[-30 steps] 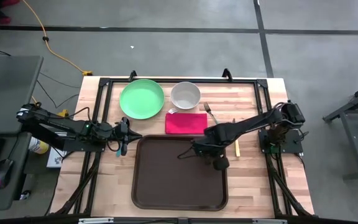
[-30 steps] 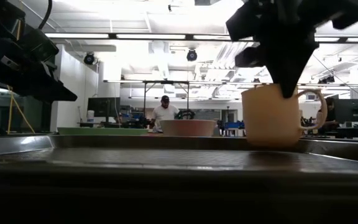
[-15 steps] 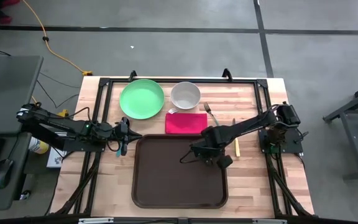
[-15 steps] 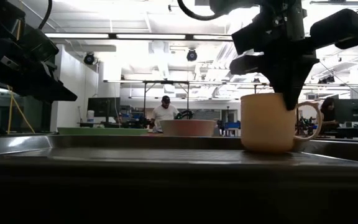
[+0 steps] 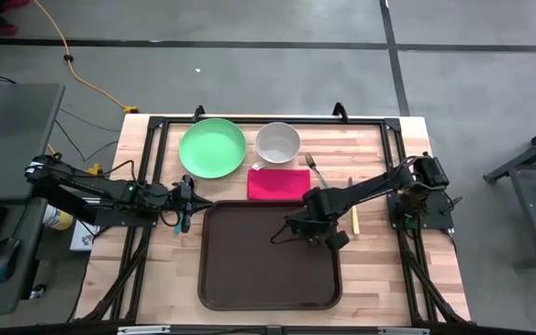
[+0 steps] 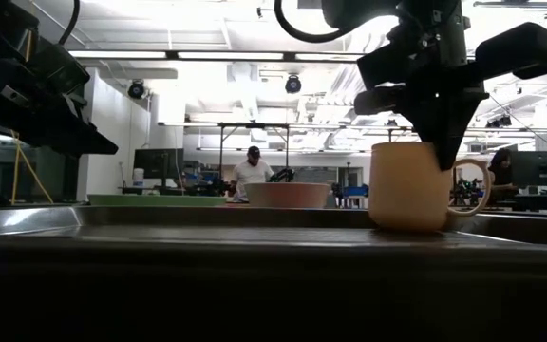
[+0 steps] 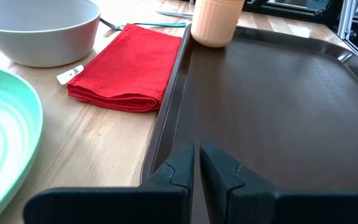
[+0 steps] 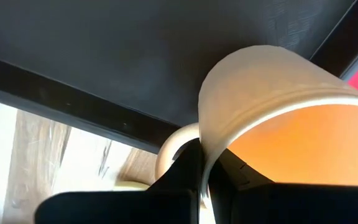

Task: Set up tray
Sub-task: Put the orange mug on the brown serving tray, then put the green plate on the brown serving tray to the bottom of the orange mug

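Note:
The dark brown tray [image 5: 249, 270] lies flat at the table's near middle. A peach mug [image 6: 408, 186] stands upright with its base on the tray's far right corner and also shows in the left wrist view [image 7: 216, 22]. My right gripper [image 5: 317, 233] is above the mug, shut on its rim. My left gripper [image 7: 196, 167] is slightly open and hovers at the tray's far left corner [image 5: 189, 203], touching nothing. My right gripper pinches the mug's rim [image 8: 211, 140] beside the handle [image 8: 171, 146], one finger inside the mug and one outside. The fingers come from above, pointing down. The mug stands upright, its base on the tray.
Beyond the tray's far rim lie a folded red napkin [image 5: 278, 183], a grey bowl [image 5: 277, 142], a green plate [image 5: 212, 147] and a fork [image 5: 314, 167]. A pale stick-like utensil [image 5: 353, 216] lies right of the tray. A person [image 6: 251, 171] stands in the room behind.
My right gripper has moved down and a little toward the table's far edge, still shut on the mug. The mug has come down onto the tray's far right corner and now stands level.

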